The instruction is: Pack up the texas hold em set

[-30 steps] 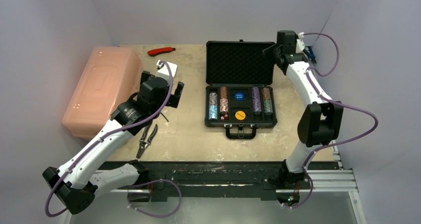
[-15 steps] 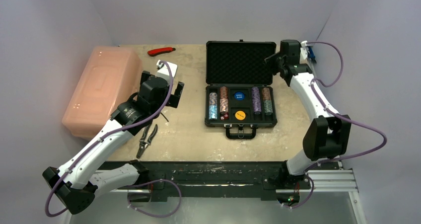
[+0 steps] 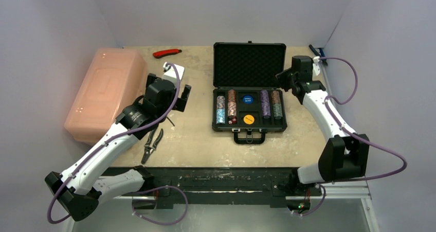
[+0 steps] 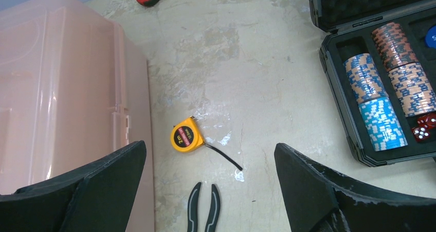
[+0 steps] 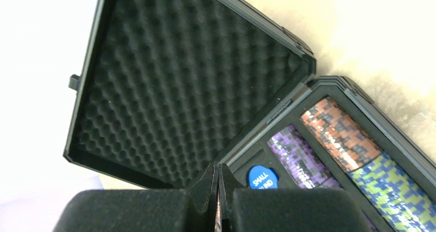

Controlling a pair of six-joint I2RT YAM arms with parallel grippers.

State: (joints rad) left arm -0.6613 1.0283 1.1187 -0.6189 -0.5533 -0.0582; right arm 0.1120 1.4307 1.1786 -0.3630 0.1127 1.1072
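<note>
The black briefcase stands open at centre right, its foam-lined lid point(image 3: 249, 65) folded back and its tray rim point(image 3: 249, 128) and handle toward me. Speckled chip stacks point(image 3: 231, 107) lie in the tray slots, with a blue disc point(image 3: 248, 100), a yellow disc point(image 3: 248, 119) and red dice point(image 4: 425, 127). My right gripper point(image 3: 282, 77) is shut and empty beside the lid's right edge. In the right wrist view its tips point(image 5: 218, 173) sit over the hinge, next to the blue disc point(image 5: 261, 177). My left gripper point(image 3: 168, 88) is open and empty, left of the case, above the table.
A large translucent pink box point(image 3: 105, 93) sits at the left. A red utility knife point(image 3: 167, 52) lies at the back. A yellow tape measure point(image 4: 186, 136) and black pliers point(image 4: 203, 211) lie under my left gripper.
My right gripper has moved from the lid's back right corner toward me along the lid's right side. The left arm and the case have not moved.
</note>
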